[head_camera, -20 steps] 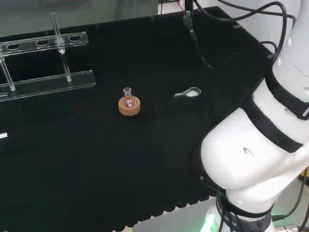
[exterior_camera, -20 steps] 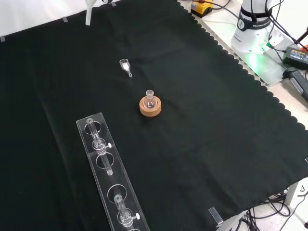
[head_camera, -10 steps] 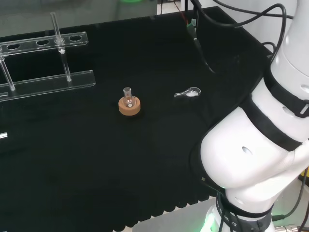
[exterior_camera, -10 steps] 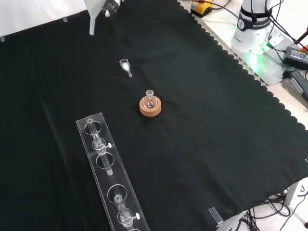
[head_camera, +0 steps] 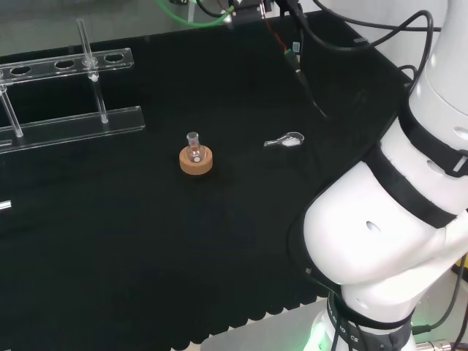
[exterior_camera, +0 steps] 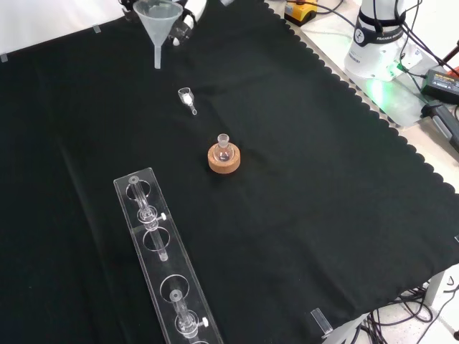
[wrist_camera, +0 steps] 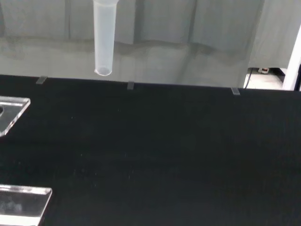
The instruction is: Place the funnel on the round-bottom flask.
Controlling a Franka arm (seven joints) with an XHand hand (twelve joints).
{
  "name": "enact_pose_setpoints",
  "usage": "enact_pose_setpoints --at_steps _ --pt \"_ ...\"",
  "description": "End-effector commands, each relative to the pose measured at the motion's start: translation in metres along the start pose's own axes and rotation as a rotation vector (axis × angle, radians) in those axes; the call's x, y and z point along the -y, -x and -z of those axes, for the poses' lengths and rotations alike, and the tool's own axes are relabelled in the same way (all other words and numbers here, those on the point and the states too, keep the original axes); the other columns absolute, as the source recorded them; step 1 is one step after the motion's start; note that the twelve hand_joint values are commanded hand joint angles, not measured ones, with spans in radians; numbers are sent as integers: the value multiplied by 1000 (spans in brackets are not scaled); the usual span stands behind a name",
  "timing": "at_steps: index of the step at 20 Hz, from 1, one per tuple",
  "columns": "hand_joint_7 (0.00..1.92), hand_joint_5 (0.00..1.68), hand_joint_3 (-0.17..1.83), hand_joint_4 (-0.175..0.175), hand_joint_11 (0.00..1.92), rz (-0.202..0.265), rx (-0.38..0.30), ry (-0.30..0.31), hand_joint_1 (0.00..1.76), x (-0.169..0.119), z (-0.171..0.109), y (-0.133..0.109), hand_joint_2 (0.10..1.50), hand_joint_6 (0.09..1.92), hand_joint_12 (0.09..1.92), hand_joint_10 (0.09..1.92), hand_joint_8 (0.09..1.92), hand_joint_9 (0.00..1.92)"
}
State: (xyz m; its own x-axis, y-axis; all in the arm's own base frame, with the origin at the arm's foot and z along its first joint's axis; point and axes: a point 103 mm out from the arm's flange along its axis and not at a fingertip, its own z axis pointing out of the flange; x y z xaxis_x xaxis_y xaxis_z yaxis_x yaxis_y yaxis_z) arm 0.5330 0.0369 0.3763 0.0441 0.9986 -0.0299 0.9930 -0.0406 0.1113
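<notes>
Front view, left to right: I've got the clear plastic test-tube rack [exterior_camera: 161, 258] lying lengthwise at the lower left of the black cloth bench [exterior_camera: 323, 186], with thin glass tubes standing in some of its holes. Up at the top edge there's the translucent white plastic funnel [exterior_camera: 158, 21], upright, cone uppermost and stem pointing down, held in the air well above the cloth. Just to its right I catch a bit of the black and white hand [exterior_camera: 188, 14] right against the funnel's cone; whether the fingers are curled round it I cannot tell from here. Below that, a small clear glass scoop-like piece [exterior_camera: 187, 98] lies on the cloth, and a little further down and to the right the small clear round-bottom flask [exterior_camera: 223, 148] stands upright on its cork ring stand [exterior_camera: 224, 159], neck open, well apart from the funnel.

In the head view the rack [head_camera: 66, 95] sits far left, the flask [head_camera: 193, 148] on its cork ring [head_camera: 196, 161] in the middle, the small glass piece [head_camera: 286, 140] to its right.

In the wrist view I see the funnel's stem [wrist_camera: 104, 37] hanging over the cloth.
</notes>
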Motion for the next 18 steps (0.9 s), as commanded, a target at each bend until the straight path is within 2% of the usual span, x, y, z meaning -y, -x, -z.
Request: enact_pose_setpoints --at_steps 1,10,14,18 --pt "1108 741 186 -52 1920 -26 -27 -33 1000 24 -16 -4 1163 1416 954 1220 1623 1617" --pt "1111 742 188 -54 1920 -5 -47 -33 1000 50 -31 -26 1161 1416 958 1221 1623 1620" --pt "1114 742 193 -56 1920 1 -54 -77 1002 59 -51 -35 1159 1415 967 1222 1621 1623" --pt "1116 742 197 -57 1920 8 -14 -98 1002 69 -72 -43 1158 1416 971 1223 1620 1623"
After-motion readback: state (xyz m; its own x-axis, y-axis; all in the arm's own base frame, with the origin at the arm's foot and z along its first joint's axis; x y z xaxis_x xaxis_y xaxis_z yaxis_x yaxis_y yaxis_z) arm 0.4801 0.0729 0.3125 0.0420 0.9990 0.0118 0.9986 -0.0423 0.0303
